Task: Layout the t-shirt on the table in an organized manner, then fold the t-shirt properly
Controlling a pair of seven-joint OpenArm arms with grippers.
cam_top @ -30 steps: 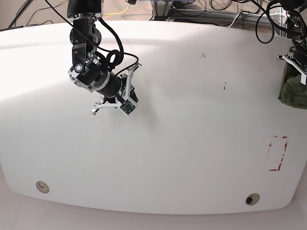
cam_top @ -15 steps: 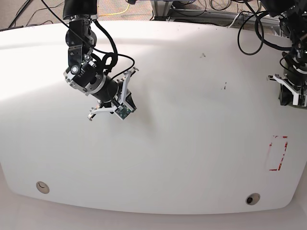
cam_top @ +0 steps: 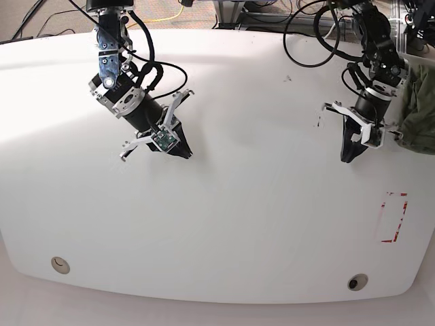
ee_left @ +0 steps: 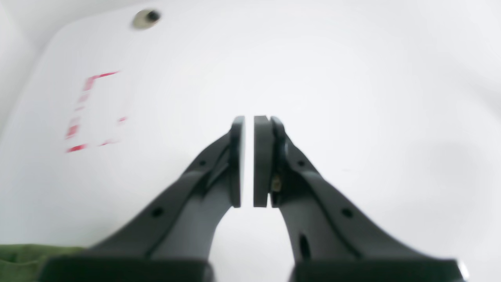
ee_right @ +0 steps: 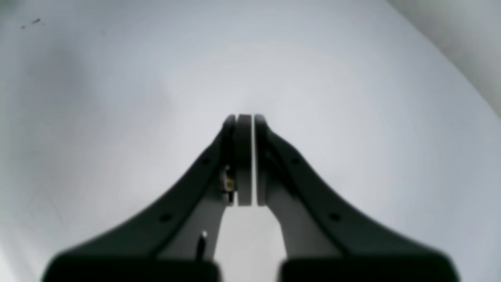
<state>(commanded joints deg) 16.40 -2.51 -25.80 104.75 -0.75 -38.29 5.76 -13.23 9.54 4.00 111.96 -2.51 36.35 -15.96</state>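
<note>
Olive cloth, the t-shirt (cam_top: 416,112), lies bunched at the table's (cam_top: 258,224) far right edge in the base view, well above the red tape outline (cam_top: 393,217) and partly cut off by the frame. My left wrist camera catches only a green scrap of it (ee_left: 19,258) in the bottom left corner, behind my fingers.

My left gripper (cam_top: 348,156) hangs over the bare white top just left of the shirt, not touching it. Its dark fingers (ee_left: 262,160) point down toward the table, clenched almost together with only a thin sliver of light between the pads, and they clasp nothing. From that wrist view the tape outline (ee_left: 92,113) sits to the upper left of my fingertips, blurred, and one round grommet (ee_left: 145,17) shows beyond it near the table's rim.

My right gripper (cam_top: 183,153) is well apart from the shirt, over the left half of the table, far from the tape outline. Its pads (ee_right: 244,160) are pressed nearly flat against each other and are likewise empty. Beneath them I see only plain tabletop, with a few small dark specks (ee_right: 33,22) off at the upper left.

Two grommets sit near the table's front edge in the base view, one (cam_top: 357,281) below the tape outline, the other (cam_top: 60,264) far to the left.
</note>
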